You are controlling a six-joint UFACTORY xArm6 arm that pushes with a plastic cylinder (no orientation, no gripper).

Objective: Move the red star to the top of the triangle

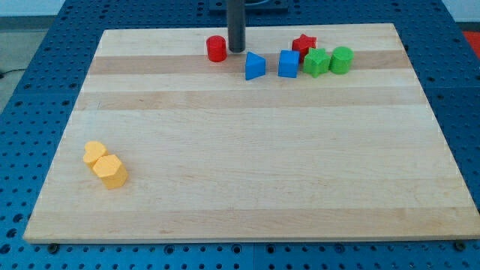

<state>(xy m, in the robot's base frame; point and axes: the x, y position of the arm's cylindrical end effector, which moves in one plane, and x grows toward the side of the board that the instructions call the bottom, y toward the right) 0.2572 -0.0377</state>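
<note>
The red star (pixel 304 45) lies near the board's top edge, right of centre, touching the blue cube (pixel 288 64) below-left of it and the green star (pixel 316 63) below-right. The blue triangle (pixel 255 66) sits to the left of the blue cube, with a small gap. My tip (pixel 237 50) stands on the board just above-left of the blue triangle and right beside the red cylinder (pixel 217 49). The tip is well left of the red star.
A green cylinder (pixel 341 59) sits right of the green star. Two yellow blocks (pixel 95 153) (pixel 111 171) lie together at the view's lower left. The wooden board (pixel 247 150) rests on a blue perforated table.
</note>
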